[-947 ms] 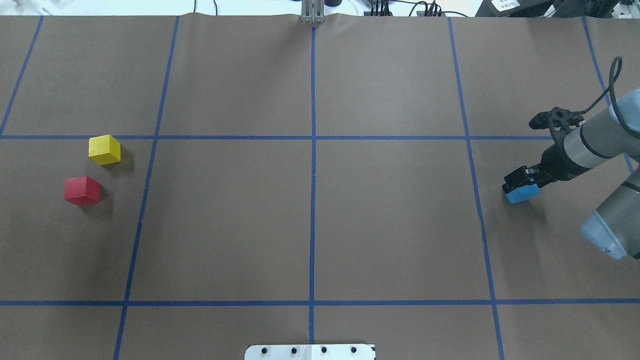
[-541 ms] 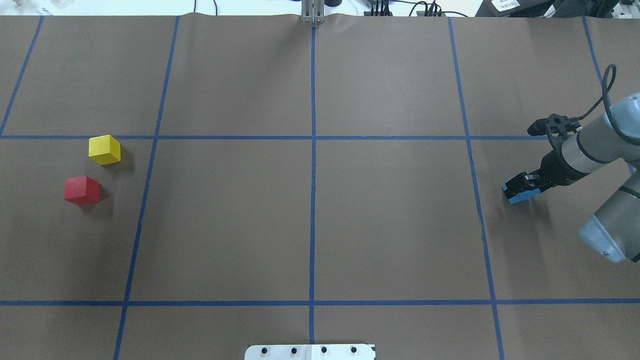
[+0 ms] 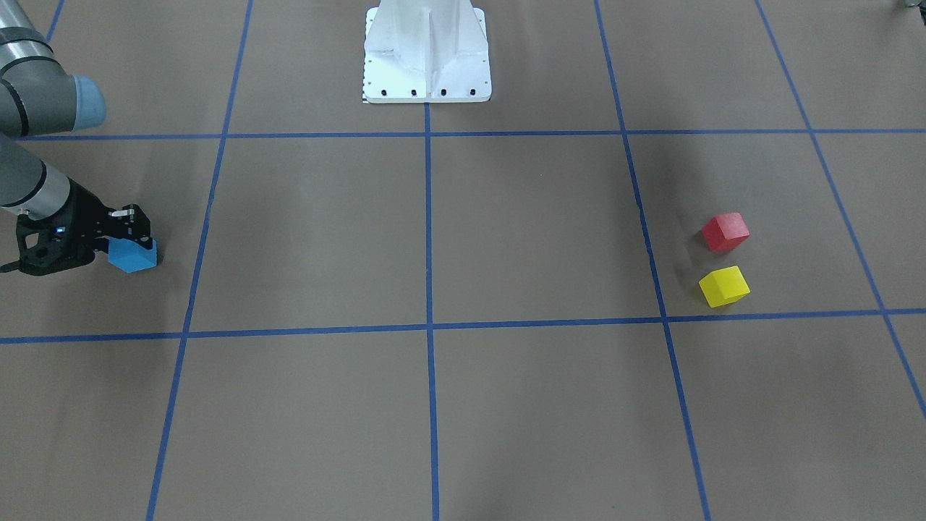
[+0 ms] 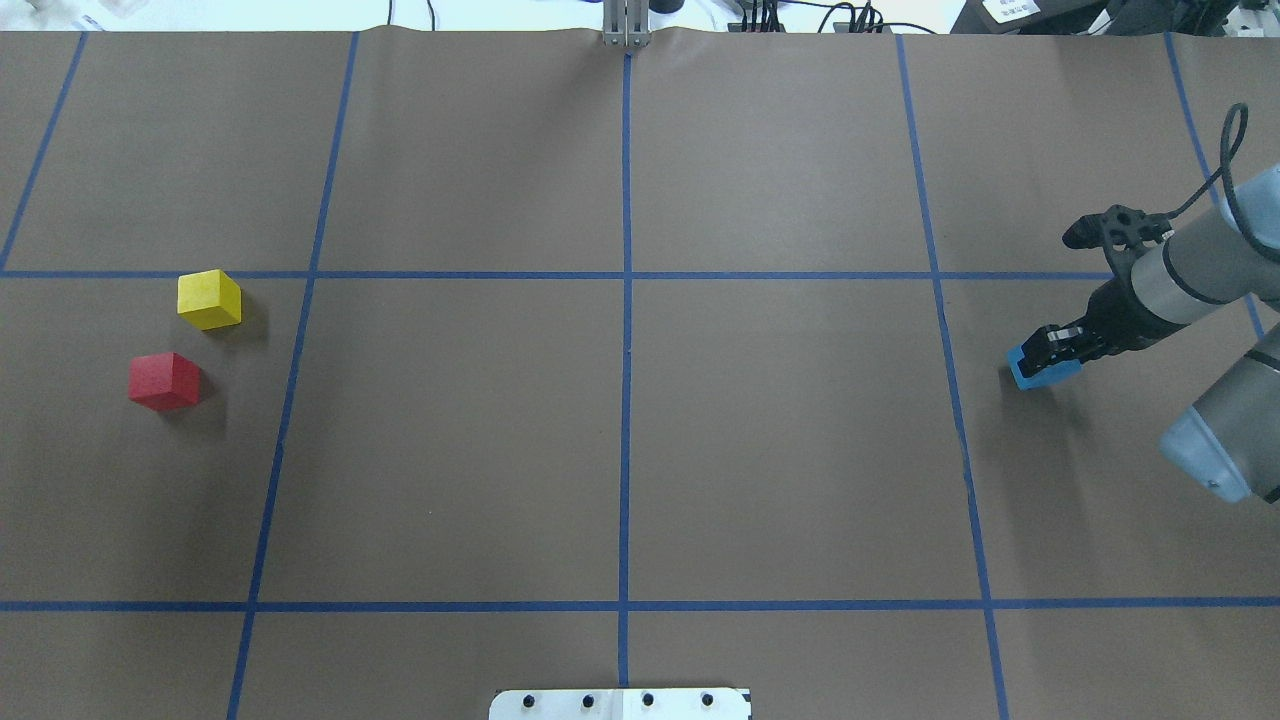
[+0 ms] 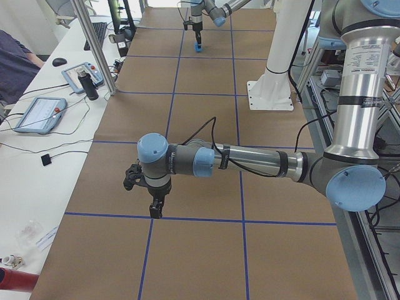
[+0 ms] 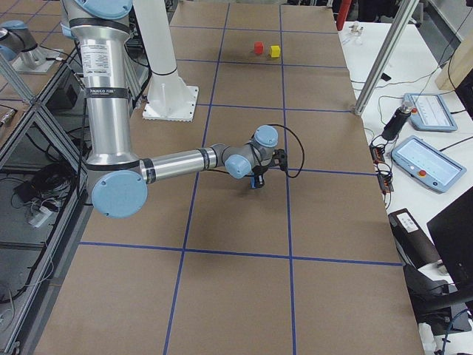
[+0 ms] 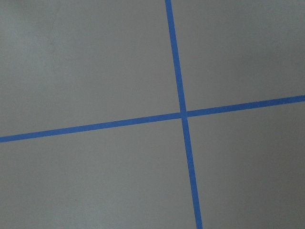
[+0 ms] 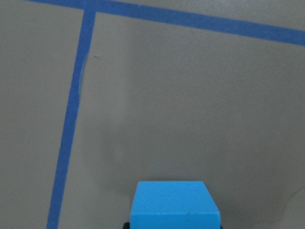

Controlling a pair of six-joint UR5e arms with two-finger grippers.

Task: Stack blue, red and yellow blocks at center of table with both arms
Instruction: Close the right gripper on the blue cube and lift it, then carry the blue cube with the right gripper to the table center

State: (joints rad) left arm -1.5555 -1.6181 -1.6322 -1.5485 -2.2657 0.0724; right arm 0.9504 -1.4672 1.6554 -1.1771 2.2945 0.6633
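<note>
The blue block [image 4: 1038, 374] is at the table's right side, between the fingers of my right gripper [image 4: 1048, 362], which is shut on it. The block also shows in the front view [image 3: 133, 255], held by the right gripper [image 3: 129, 246], and at the bottom of the right wrist view [image 8: 175, 206]. The red block [image 4: 164, 381] and yellow block [image 4: 209, 299] sit close together at the far left. My left gripper [image 5: 154, 210] shows only in the exterior left view, high over bare table, and I cannot tell whether it is open or shut.
Brown paper with blue tape grid lines [image 4: 626, 350] covers the table. The robot's white base plate [image 3: 427, 51] stands at the near edge. The left wrist view shows only a tape crossing [image 7: 183, 115].
The right gripper and the blue block have shifted slightly toward the table's far side. The red and yellow blocks have not moved.
</note>
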